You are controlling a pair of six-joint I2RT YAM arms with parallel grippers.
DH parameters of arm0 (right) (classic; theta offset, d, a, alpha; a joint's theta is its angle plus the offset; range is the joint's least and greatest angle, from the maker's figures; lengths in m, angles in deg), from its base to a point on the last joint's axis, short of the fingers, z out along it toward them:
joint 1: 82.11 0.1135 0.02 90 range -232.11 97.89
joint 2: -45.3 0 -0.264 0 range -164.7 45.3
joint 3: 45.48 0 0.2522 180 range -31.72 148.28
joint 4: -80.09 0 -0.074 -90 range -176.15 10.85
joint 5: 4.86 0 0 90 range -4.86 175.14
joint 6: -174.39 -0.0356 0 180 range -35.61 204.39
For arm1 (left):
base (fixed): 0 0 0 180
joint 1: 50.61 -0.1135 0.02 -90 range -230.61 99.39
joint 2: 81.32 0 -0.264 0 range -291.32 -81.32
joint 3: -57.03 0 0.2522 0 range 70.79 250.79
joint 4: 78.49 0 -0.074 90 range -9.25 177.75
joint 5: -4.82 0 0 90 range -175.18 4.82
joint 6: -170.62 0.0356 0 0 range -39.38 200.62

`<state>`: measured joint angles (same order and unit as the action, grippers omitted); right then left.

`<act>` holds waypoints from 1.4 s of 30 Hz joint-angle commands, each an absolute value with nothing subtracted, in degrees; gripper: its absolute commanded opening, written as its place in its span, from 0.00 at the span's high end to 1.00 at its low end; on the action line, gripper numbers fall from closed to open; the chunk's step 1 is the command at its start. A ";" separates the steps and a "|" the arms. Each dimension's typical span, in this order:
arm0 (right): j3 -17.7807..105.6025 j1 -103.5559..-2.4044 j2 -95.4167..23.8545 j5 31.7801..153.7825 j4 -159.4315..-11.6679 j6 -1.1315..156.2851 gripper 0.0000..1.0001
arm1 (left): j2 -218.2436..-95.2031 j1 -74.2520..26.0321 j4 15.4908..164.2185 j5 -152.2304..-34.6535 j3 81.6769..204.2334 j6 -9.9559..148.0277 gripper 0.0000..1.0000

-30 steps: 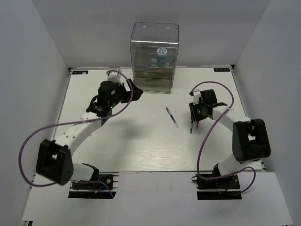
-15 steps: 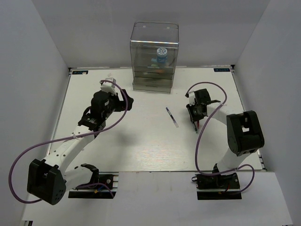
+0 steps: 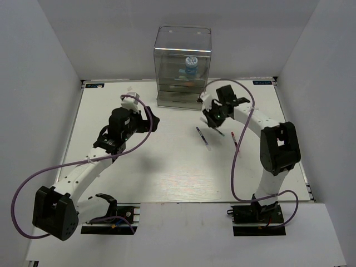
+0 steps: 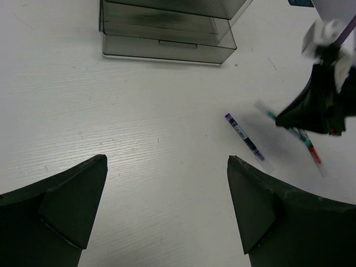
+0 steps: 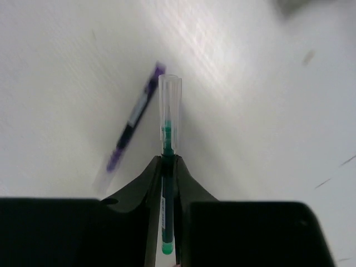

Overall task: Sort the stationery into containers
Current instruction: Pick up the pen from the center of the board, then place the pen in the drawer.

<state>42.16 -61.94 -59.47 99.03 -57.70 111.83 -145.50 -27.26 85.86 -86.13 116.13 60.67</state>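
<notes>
"Stationery tally?"
"Blue-and-white roll (image 3: 191,61) and a teal marker (image 3: 188,72) sit inside the clear box (image 3: 167,41), upper compartment. Green pen (image 5: 168,111) is pinched tight in the right claw (image 5: 168,162), near the box's right front corner. Purple pen (image 3: 203,137) and red pen (image 3: 233,139) lie loose on the desk (image 3: 139,167). Three pens left, I'd judge."
"Left claw (image 4: 167,161)?"
"Spread wide, holding nothing."
"Materials?"
"Pens thin, clear-capped plastic; box hard acrylic, grey-tinted drawers (image 4: 167,47); desk white, faintly grained."
</notes>
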 commanded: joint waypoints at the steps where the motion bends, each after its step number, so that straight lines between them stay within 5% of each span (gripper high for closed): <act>1: 53.25 -59.70 -58.67 107.11 -57.39 121.82 1.00 | -145.83 -27.58 86.43 -88.26 115.79 60.66 0.01; 19: 74.27 -54.16 -78.43 104.83 -87.53 142.66 1.00 | -150.75 -27.58 90.04 -89.58 113.59 60.66 0.04; 28: 78.23 -55.21 -86.70 105.53 -90.10 148.55 1.00 | -149.70 -27.58 93.02 -90.10 111.74 60.14 0.04; 29: 79.10 -55.21 -87.06 105.62 -89.93 148.55 0.93 | -149.70 -27.58 93.02 -90.10 111.74 60.14 0.05; 30: 79.11 -55.39 -87.32 105.62 -89.49 148.55 0.73 | -149.70 -27.58 93.72 -90.62 111.22 60.14 0.05; 35: 76.31 -55.56 -84.87 106.15 -86.50 147.06 0.43 | -150.22 -26.53 98.47 -93.35 109.11 57.42 0.05; 39: 73.75 -55.65 -78.48 106.41 -82.56 142.32 0.48 | -152.15 -26.53 99.18 -95.37 109.11 49.18 0.15; 42: 69.01 -56.09 -72.58 105.10 -80.78 132.41 0.75 | -154.61 -25.13 99.18 -96.17 109.11 43.90 0.22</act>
